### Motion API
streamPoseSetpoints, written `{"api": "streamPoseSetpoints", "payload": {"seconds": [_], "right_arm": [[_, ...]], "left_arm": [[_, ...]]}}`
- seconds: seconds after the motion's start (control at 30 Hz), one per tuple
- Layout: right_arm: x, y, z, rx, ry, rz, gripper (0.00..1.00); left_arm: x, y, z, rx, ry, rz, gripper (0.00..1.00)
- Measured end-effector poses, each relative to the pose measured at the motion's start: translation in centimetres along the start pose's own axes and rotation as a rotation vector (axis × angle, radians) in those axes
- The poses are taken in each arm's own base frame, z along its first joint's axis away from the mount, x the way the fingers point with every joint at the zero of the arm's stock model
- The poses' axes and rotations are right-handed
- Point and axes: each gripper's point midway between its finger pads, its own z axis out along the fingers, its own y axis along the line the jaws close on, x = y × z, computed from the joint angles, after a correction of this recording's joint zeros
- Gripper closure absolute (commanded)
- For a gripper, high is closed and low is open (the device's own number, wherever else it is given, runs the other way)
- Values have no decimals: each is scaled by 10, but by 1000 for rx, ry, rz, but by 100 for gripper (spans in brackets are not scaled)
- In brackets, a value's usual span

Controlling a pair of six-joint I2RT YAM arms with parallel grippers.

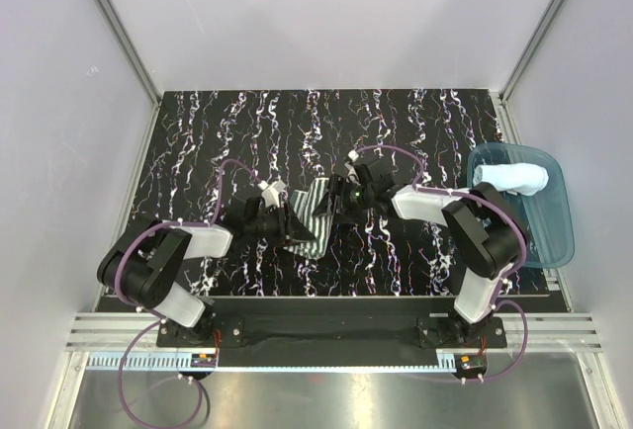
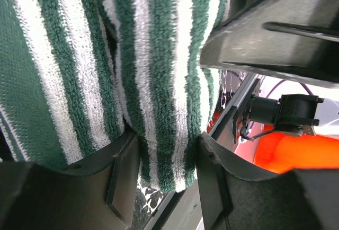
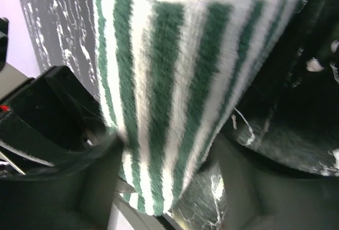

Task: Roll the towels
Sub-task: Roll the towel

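Note:
The striped towel (image 1: pixel 311 219), green and white, is bunched up at the middle of the table between both grippers. My left gripper (image 1: pixel 288 219) is partly open around its near-left part; in the left wrist view the towel (image 2: pixel 153 81) hangs between the fingers (image 2: pixel 123 171) of the left gripper (image 2: pixel 167 161). My right gripper (image 1: pixel 336 199) is closing on the towel's far-right end; in the right wrist view the towel (image 3: pixel 175 81) fills the gap in the right gripper (image 3: pixel 167 145). The pale blue towel (image 1: pixel 516 177) lies rolled in the tray.
The translucent blue tray (image 1: pixel 554 241) stands at the table's right edge. The table (image 1: pixel 218 142) has a black marbled top. Grey walls close in the left, back and right sides. A metal rail (image 1: pixel 326 335) runs along the near edge.

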Motion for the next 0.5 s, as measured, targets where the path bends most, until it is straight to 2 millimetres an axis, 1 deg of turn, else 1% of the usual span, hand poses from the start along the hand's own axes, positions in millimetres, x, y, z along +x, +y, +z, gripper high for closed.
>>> {"api": "streamPoseSetpoints", "payload": {"seconds": [0.03,0.1,0.13,0.17,0.2,0.23,0.33,0.5], "right_arm": [[0,1,2,-5,1,-1,41],[1,2,5,-18,1,1,55],[0,3,6,-23,0,4,64],[0,4,7,-26,-1,6,67],[0,4,8,-30,-1,9,69],[0,5,8,-32,-2,11,73],[1,6,9,-31,-1,13,74],[3,5,9,-14,2,19,74]], "left_arm": [[0,0,0,1,0,-2,52],[0,0,0,1,0,-5,47],[0,0,0,-1,2,-7,45],[0,1,0,-3,2,-8,40],[1,2,0,-6,4,-9,37],[2,3,-1,-13,7,-11,35],[3,7,-1,-39,14,-14,27],[-2,7,-9,-113,2,20,18]]}}
